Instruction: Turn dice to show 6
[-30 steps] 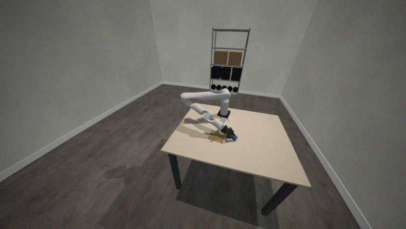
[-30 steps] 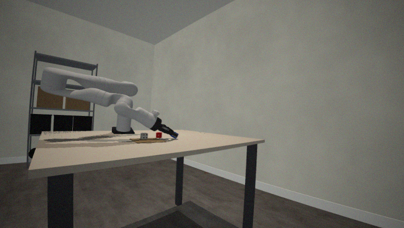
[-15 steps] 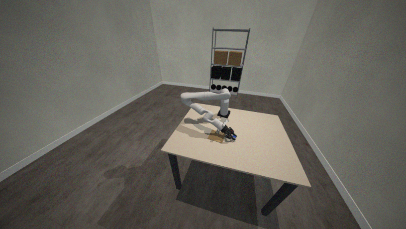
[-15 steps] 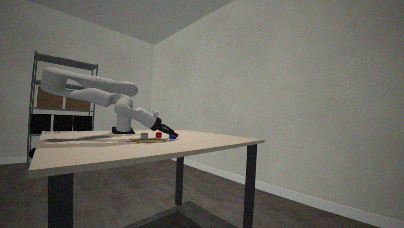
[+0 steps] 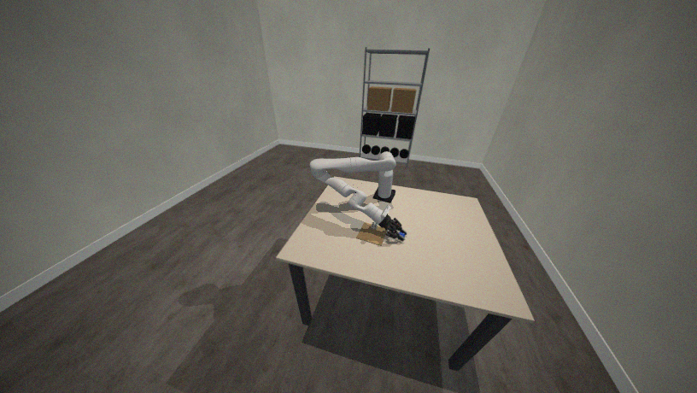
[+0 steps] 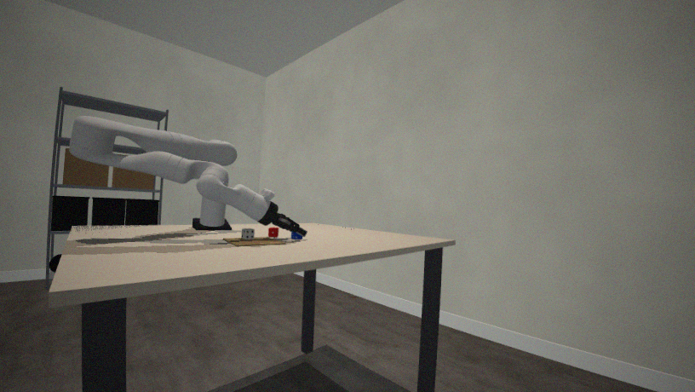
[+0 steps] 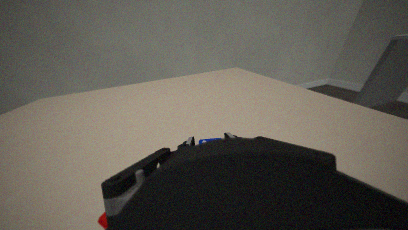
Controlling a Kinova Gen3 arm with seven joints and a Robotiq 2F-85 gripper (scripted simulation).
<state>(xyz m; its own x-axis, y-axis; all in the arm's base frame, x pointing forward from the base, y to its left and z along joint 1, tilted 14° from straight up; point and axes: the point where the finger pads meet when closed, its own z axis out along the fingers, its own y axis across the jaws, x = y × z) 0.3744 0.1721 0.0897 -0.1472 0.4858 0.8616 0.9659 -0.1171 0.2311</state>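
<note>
1. Clock directions are read per view, with 12 at the picture's top edge.
2. White seven-joint arm (image 5: pixel 350 164) (image 6: pixel 182 141) rises from a black base plate (image 5: pixel 390 199) (image 6: pixel 226 227) on the pale wooden-topped table (image 5: pixel 439 254) (image 6: pixel 341 243) (image 7: pixel 150 115). In the top view its lower section slants toward 4 o'clock.
3. Black two-finger gripper (image 5: pixel 402 236) (image 6: pixel 302 233) (image 7: pixel 209 141) is low over the table, tilted. Fingers: spread part-way, clamped on nothing.
4. Blue die with pale pips (image 5: pixel 402 234) (image 6: pixel 296 235) (image 7: pixel 211 142) sits at the fingertips; in the wrist view it shows in the gap between them, near 12 o'clock of the gripper body. It appears to be off the mat, at the mat's 3 o'clock in the top view. Upper face unreadable.
5. Thin tan-brown mat (image 5: pixel 371 234) (image 6: pixel 257 242) lies on the table.
6. White die with dark pips (image 6: pixel 248 233) is on the mat; four pips face the exterior camera. Top number: cannot tell.
7. Red die (image 6: pixel 273 232) (image 7: pixel 103 220) stands at the white die's 3 o'clock in the exterior view, apart from it, one pale pip facing that camera. In the wrist view only a corner shows, at 7 o'clock.
</note>
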